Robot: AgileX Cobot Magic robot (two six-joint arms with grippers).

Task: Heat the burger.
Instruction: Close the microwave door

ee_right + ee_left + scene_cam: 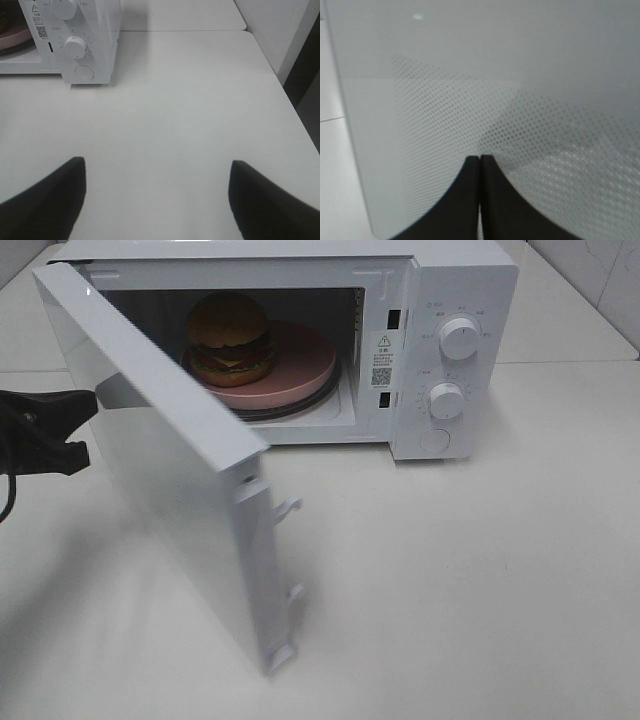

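burger [231,338] on pink plate [305,375] inside microwave [465,285], door [160,470] swung open. left gripper [480,158] pinched closed at door's outer face. right gripper [155,161] spread wide above table [200,100].

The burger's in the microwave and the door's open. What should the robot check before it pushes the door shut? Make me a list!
1. Burger fully inside the microwave, on the pink plate: ok.
2. Doorway free of anything the door could hit: ok, by the high view.
3. Door shut for heating: not ok, it stands wide open.
4. Left gripper shut, tips at the door's outer face; touching it: cannot tell.
5. Right gripper open, holding nothing, over the table, away from the door's swing: ok.
6. Knobs set for heating: cannot tell, markings too small.
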